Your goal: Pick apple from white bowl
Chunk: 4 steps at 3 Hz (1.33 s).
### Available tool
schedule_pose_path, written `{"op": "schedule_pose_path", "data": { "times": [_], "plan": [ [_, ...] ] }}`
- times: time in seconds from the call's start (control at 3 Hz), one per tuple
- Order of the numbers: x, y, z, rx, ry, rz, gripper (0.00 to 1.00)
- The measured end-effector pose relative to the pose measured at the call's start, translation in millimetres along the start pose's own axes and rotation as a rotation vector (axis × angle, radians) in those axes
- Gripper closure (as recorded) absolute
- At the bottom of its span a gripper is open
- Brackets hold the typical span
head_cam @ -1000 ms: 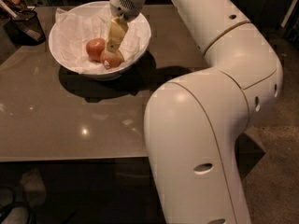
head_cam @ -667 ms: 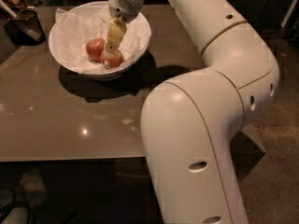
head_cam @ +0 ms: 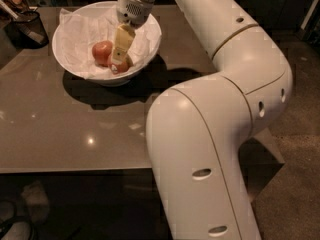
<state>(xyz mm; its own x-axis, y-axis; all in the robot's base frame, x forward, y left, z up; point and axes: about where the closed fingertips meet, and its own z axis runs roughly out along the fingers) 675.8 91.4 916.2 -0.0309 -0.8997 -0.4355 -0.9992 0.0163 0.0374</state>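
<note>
The white bowl [head_cam: 56, 44], lined with crumpled white paper, stands on the table at the upper left. Two small red apples lie in it. One apple [head_cam: 120, 67], at the front with a small pale spot, lies directly under my gripper [head_cam: 118, 60]. The gripper reaches down into the bowl from above and touches or nearly touches this apple. The other, evenly red apple [head_cam: 101, 51] lies just to its left and is free.
A dark mesh cup [head_cam: 27, 29] stands at the table's far left corner, beside the bowl. The brown glossy table [head_cam: 75, 124] stretches toward the front. My own large white arm [head_cam: 215, 134] fills the right half of the view.
The gripper has moved slightly down toward the front apple; both apples stay where they were in the bowl. The arm's elbow has shifted slightly to the left.
</note>
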Motion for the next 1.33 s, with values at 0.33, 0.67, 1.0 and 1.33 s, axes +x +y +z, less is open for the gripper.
{"op": "schedule_pose_path", "data": {
  "times": [0.33, 0.67, 1.0, 1.33],
  "plan": [
    [5, -2, 7, -0.014, 0.004, 0.013, 0.36],
    [8, -4, 13, -0.024, 0.008, 0.022, 0.36],
    [11, -6, 18, -0.034, 0.013, 0.028, 0.36],
    [14, -8, 23, -0.043, 0.018, 0.034, 0.36]
  ]
}}
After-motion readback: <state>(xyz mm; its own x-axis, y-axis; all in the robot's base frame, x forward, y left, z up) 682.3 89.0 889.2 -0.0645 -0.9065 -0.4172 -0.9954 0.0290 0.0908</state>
